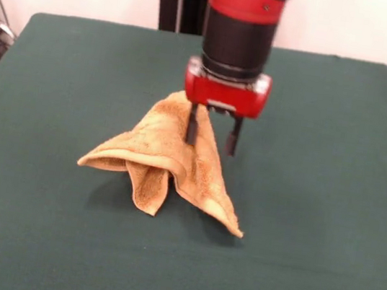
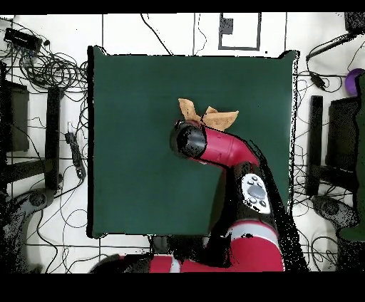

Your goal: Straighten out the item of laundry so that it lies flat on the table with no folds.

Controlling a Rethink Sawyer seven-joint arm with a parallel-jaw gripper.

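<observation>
The golden-tan towel [image 1: 169,160] lies crumpled in the middle of the green table [image 1: 329,209], bunched up into a peak with folded flaps spreading to the left, front and right. My gripper [image 1: 212,135] hangs just over the towel's peak on its right side. Its two dark fingers [image 1: 192,126] stand apart, open, and the left one is in front of the cloth. In the overhead view the arm covers the gripper, and only part of the towel [image 2: 208,117] shows beyond the arm's end.
The table [image 2: 128,142] has wide bare cloth on every side of the towel. Cables and equipment lie on the floor around the table [image 2: 50,71].
</observation>
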